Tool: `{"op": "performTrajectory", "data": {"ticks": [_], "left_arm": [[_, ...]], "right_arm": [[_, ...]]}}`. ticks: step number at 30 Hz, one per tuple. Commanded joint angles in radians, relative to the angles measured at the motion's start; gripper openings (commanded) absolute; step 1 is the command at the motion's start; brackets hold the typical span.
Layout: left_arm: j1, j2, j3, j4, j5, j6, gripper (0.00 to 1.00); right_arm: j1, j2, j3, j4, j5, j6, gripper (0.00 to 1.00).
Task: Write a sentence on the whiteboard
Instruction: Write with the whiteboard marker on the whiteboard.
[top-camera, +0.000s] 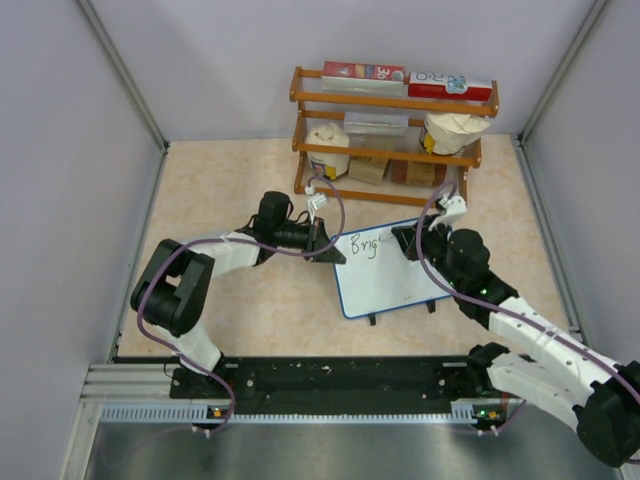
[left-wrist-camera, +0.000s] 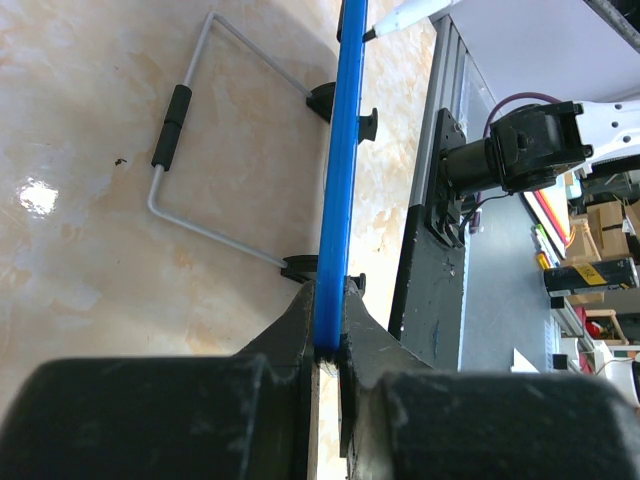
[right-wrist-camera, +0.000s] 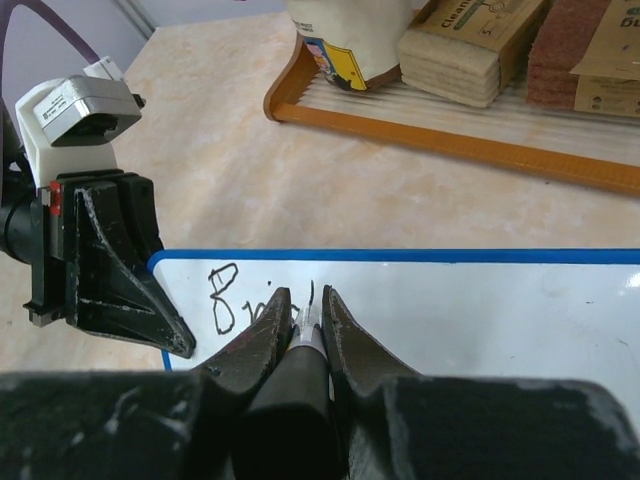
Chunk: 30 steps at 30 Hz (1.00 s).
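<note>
Whiteboard (top-camera: 395, 282) edge pinched by left claw (left-wrist-camera: 328, 345); right claw (right-wrist-camera: 305, 315) clamped on marker (right-wrist-camera: 298, 380); sentence (top-camera: 365, 243) barely begun; next, steady rightward strokes.

The sentence (top-camera: 364, 245) on the whiteboard (top-camera: 395, 285), black handwriting at its far left corner, reads "Brig". On the wooden rack (top-camera: 400, 102) at the far edge of the counter (top-camera: 230, 180), a red box (top-camera: 363, 72) shows "30". A brown sponge pack (right-wrist-camera: 470, 45) on a lower shelf reads "Clean", the rest cut off. Other labels are too blurred to read.
</note>
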Motion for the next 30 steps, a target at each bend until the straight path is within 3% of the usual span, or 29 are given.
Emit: {"op": "performTrajectory", "data": {"ticks": [1,30], "left_arm": [[-0.012,0.033,-0.006,-0.058,-0.109,0.114,0.00],[-0.012,0.038,-0.002,-0.061,-0.112,0.116,0.00]], "right_arm": [[-0.008,-0.026,-0.022,-0.009,-0.020,0.001,0.00],[-0.008,-0.014,-0.002,0.048,0.012,0.021,0.00]]}}
